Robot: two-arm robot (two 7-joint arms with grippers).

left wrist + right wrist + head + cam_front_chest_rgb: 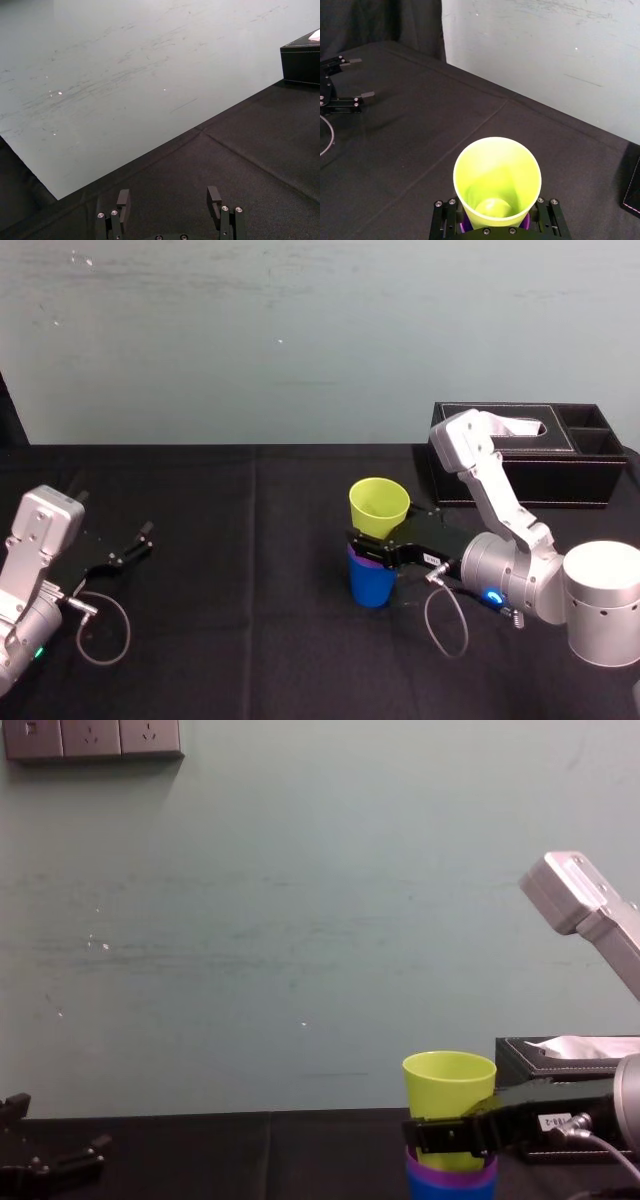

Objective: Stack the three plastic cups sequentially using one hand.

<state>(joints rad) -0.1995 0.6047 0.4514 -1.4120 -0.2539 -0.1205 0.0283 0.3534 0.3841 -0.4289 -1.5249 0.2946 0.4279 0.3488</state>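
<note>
Far left, the left gripper (125, 552) sits idle, jaws spread. Right of centre, the right gripper (372, 545) clasps the yellow-green cup (378, 505) low on its wall, nested in the purple cup (358, 558) and blue cup (372, 586). The cups look light, smooth and slippery, so a gentle sidewall hold suits.

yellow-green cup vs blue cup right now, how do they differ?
The yellow-green cup tops the stack, mostly exposed; the blue cup is the base, on the table. The right gripper clamps the yellow-green cup; the blue cup is ungripped. Both stand upright, mouths up.
</note>
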